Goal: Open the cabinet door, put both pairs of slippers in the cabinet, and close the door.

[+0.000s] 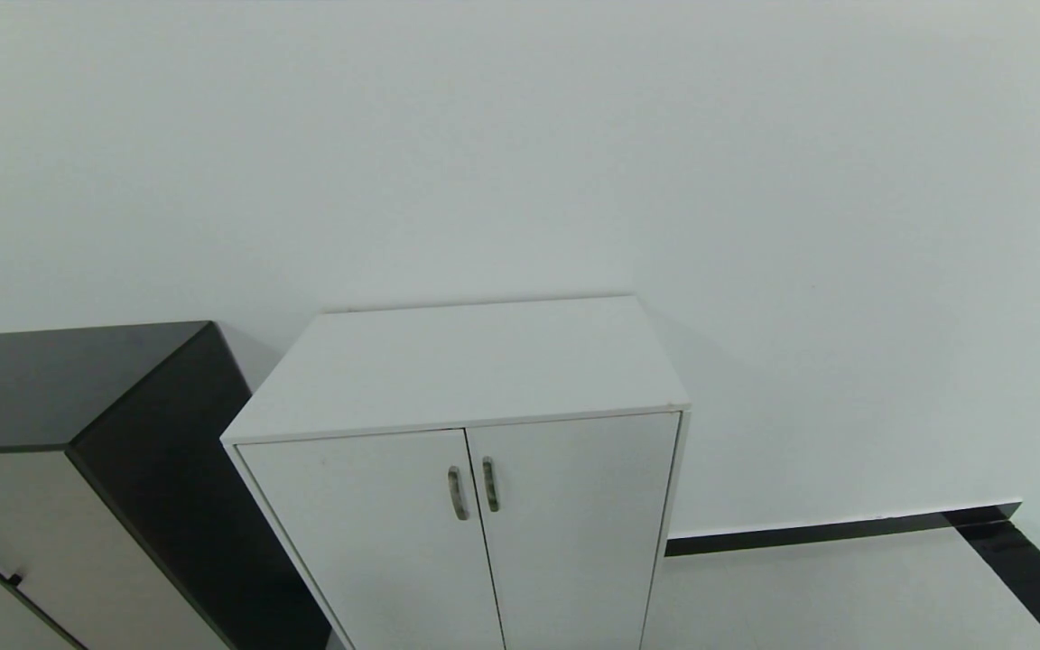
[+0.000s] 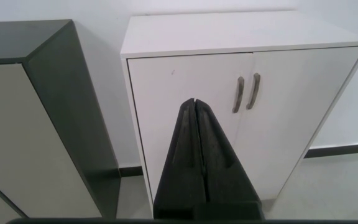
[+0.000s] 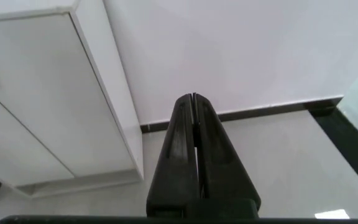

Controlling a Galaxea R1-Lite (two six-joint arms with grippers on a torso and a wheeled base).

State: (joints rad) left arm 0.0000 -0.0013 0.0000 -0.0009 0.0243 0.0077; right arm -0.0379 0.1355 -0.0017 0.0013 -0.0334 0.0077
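A white two-door cabinet stands against the wall with both doors closed. Two curved metal handles sit side by side where the doors meet. The left wrist view has the cabinet and its handles straight ahead, with my left gripper shut and empty some way in front of the left door. My right gripper is shut and empty too, off to the cabinet's right side, with the cabinet's side panel and bare floor beyond it.
A black-topped cabinet with pale fronts stands close to the white cabinet's left side. The plain wall carries a black baseboard along the floor. Light floor lies open to the right of the cabinet.
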